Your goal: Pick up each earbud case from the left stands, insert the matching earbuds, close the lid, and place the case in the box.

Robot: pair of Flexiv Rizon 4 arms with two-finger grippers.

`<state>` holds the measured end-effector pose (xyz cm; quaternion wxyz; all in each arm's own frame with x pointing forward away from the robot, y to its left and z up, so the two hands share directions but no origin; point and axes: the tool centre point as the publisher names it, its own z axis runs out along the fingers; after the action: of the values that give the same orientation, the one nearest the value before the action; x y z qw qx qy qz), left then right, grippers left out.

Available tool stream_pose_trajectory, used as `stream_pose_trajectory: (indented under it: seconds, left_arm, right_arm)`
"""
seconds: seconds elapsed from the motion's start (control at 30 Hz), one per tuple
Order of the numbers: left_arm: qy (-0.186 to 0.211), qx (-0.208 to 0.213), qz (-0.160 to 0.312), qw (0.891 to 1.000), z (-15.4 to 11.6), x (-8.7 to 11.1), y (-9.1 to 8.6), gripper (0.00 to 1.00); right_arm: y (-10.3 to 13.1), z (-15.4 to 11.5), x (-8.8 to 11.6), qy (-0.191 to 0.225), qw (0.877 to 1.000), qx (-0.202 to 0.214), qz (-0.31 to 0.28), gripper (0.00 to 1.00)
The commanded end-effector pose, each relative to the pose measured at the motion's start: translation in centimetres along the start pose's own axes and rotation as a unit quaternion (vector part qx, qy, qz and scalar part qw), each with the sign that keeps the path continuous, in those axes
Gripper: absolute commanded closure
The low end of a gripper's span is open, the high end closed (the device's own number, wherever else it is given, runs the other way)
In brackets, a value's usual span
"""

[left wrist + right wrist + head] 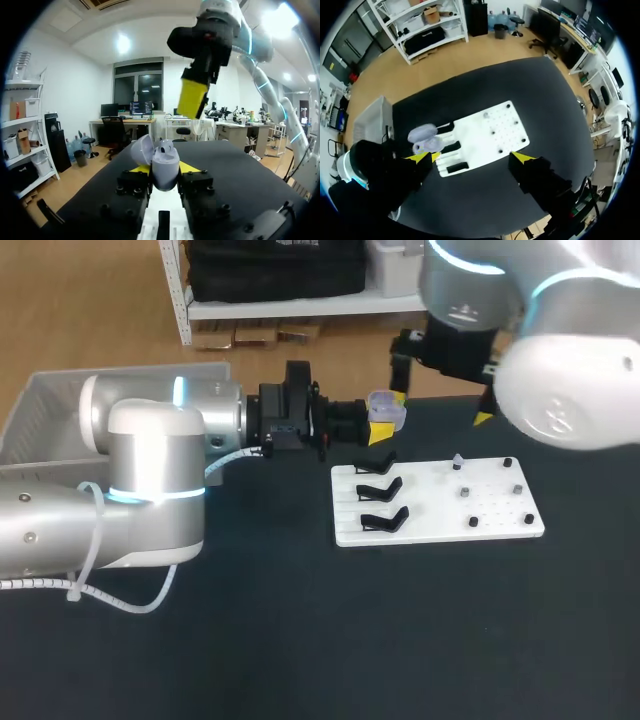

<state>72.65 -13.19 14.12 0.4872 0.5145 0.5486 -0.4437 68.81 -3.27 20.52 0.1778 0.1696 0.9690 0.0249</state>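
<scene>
- Found the left gripper (385,420) closed on a small pale lilac plastic earbud case (386,408), pinched from two sides between its yellow fingertips (140,169).
- Saw the case's rounded lid (142,150) hinged open and tipped to one side.
- Placed the case off the black table (300,640), just beyond the far left corner of a flat white rectangular board (440,528).
- Noted the right gripper (472,157) above and just past the case, fingers spread wide and holding nothing.
- Made out one of its yellow tips hanging over the case in the left wrist view.
- Spotted three black angled stands (380,489) in a column along the board's left side.
- Counted several small dark pieces (466,492) dotted over the board's right half, too small to identify.
- Picked out a pale grey plastic box (40,400) at the far left, behind the left arm and well apart from the case.
</scene>
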Motion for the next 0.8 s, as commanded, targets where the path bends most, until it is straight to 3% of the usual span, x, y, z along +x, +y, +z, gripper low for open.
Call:
stream_pose_trajectory:
  seconds: [0.03,0.2,0.3,0.53,0.8]
  left_arm:
    - [-0.004,-0.003,0.002,1.000,0.0,0.2,-0.1,1.00]
    - [-0.004,-0.003,0.002,1.000,0.0,0.2,-0.1,1.00]
    - [-0.004,-0.003,0.002,1.000,0.0,0.2,-0.1,1.00]
    - [-0.004,-0.003,0.002,1.000,0.0,0.2,-0.1,1.00]
    - [-0.004,-0.003,0.002,1.000,0.0,0.2,-0.1,1.00]
  right_arm:
    - [-2.8,1.0,-0.8,-0.038,0.999,-0.024,0.006,0.00]
    - [-3.2,4.0,-2.6,-0.034,0.998,-0.050,0.000,0.00]
    - [-3.1,6.8,-3.2,-0.031,0.999,-0.034,-0.013,0.00]
    - [-3.2,12.9,-3.4,-0.013,1.000,-0.019,-0.020,0.00]
    - [-3.6,16.4,-3.3,-0.008,1.000,-0.015,-0.004,0.00]
